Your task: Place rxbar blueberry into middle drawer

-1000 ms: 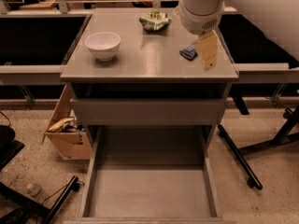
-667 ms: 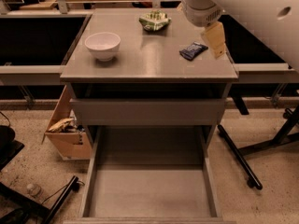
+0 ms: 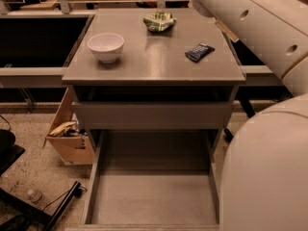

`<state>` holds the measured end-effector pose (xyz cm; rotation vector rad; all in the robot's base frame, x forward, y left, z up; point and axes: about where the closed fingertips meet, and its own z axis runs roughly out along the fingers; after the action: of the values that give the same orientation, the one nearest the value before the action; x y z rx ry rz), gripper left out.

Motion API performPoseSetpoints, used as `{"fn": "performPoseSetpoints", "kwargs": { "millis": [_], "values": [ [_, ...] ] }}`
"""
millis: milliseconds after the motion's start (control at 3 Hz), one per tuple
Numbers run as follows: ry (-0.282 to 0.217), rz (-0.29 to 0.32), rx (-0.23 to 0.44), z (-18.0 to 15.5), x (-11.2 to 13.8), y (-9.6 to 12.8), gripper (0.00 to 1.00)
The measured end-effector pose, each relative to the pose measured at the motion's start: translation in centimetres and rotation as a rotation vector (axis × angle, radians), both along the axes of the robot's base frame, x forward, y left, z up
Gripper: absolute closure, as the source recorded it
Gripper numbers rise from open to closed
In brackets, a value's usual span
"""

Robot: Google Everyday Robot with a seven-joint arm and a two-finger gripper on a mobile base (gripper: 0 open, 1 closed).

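Note:
The rxbar blueberry (image 3: 199,51), a small dark navy bar, lies flat on the right side of the grey cabinet top (image 3: 154,69). The middle drawer (image 3: 154,198) is pulled out below toward me, a wide grey tray with nothing in it. My gripper (image 3: 222,30) shows only as a tan sliver under my white arm (image 3: 260,18), just right of and behind the bar and apart from it. It holds nothing that I can see.
A white bowl (image 3: 106,46) stands at the left of the top and a green and white snack bag (image 3: 160,21) at the back. A closed drawer front (image 3: 151,114) sits above the open drawer. A light-brown cardboard box (image 3: 72,141) stands on the floor left.
My gripper has moved from just beside the bar to the right, mostly out of view behind the arm. The bar stays on the top.

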<state>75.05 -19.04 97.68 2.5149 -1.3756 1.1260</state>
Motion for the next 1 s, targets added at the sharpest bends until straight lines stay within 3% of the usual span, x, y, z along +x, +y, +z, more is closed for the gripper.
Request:
{"fn": "performPoseSetpoints", "kwargs": {
  "millis": [333, 1000],
  "values": [
    [0.007, 0.016, -0.017, -0.6, 0.6, 0.0, 0.00],
    [0.116, 0.122, -0.164, -5.3, 3.8, 0.9, 0.00]
  ]
}}
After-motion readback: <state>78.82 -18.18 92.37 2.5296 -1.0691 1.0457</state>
